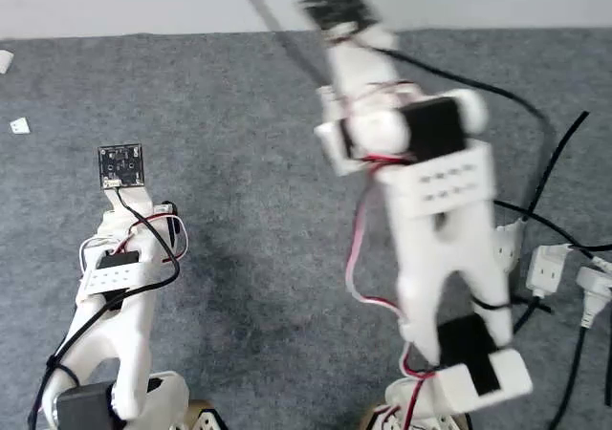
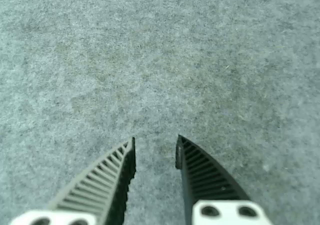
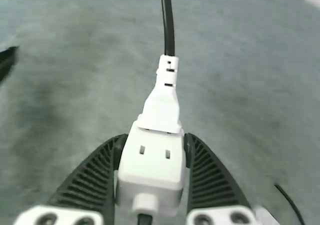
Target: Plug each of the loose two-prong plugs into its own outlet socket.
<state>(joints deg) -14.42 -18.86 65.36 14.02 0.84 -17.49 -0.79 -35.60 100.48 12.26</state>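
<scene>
Near the mat's (image 1: 249, 210) far edge, right gripper (image 3: 153, 137) clamps a socket (image 3: 151, 171), plug (image 3: 162, 102) seemingly seated; left gripper (image 2: 155, 144) nearly shut, empty. Next: release, fetch right-edge plug (image 1: 593, 293).

Fuzzy matt grey cloth over table (image 2: 160, 60); smooth glossy white plastic outlet socket (image 3: 150, 171); ribbed black plastic fingers (image 3: 90, 185)

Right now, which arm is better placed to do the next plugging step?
Likely right: the right pincer grips the white plastic socket block with a white plug on a black cord joined to it. The left pincer hangs nearly shut over grey carpet, holding nothing.
</scene>
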